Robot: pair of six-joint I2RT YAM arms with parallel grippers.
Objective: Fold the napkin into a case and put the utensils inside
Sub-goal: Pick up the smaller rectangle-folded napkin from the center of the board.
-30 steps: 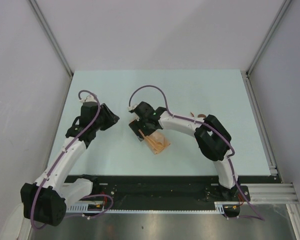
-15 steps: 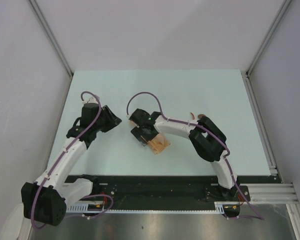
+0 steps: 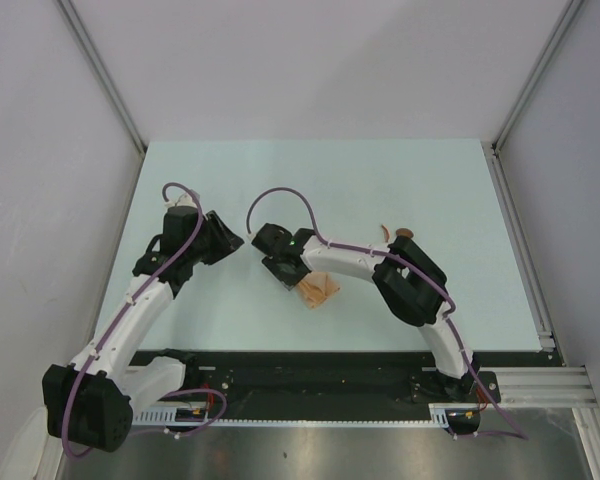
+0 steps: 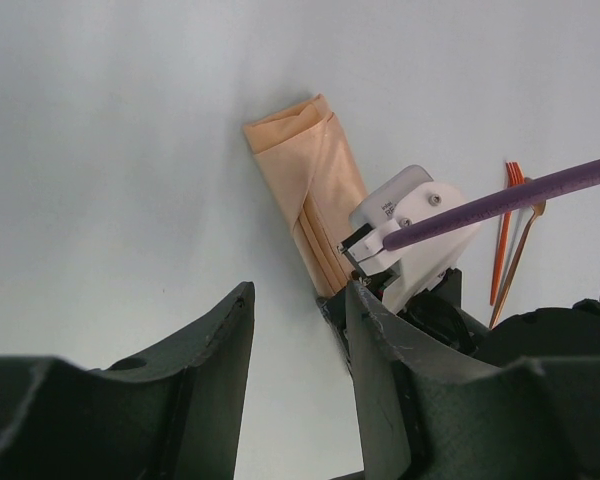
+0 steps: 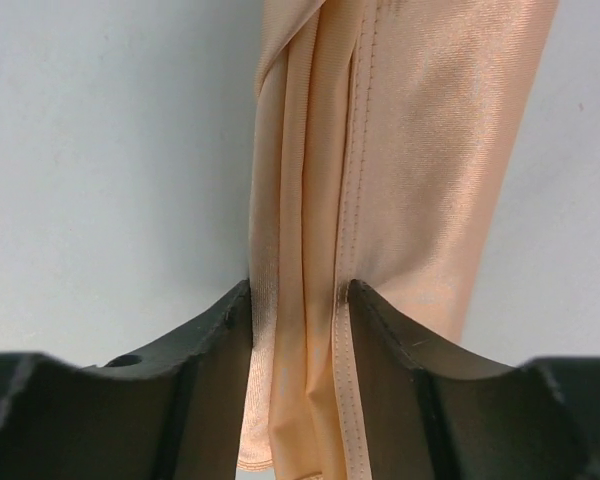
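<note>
Several limp, likely slippery napkin (image 5: 450, 150) folds lay between closing right fingers (image 5: 392, 345); left fingers (image 4: 208, 350) were spread, empty. Hemmed edge looked grabbable.

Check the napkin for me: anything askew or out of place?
The folded napkin lies slanted, its layers stepped unevenly at one end. The right gripper is closing around only its left folds; the rest lies outside the fingers. The utensils lie apart on the table.
</note>
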